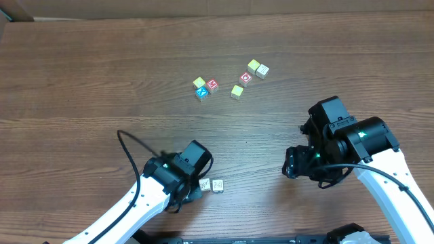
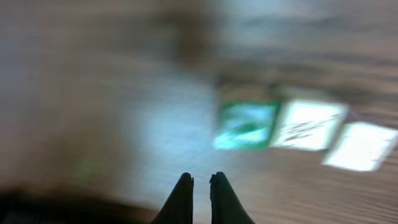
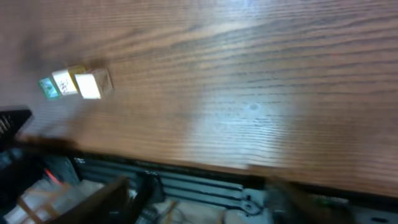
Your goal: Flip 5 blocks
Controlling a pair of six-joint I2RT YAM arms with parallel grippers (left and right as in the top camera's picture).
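Blocks [image 1: 218, 184] lie in a row just beside my left gripper [image 2: 201, 180], fingers [image 2: 183, 194] together and empty, seven more sit farther back on the surface [image 1: 102, 68], and my right gripper [image 1: 296, 164] is at least partly open, though how far and whether it is moving I cannot tell.

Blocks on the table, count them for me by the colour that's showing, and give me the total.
Yellow-green blocks: 3
Red blocks: 2
Blue or teal blocks: 2
Pale wood blocks: 3
Total: 10
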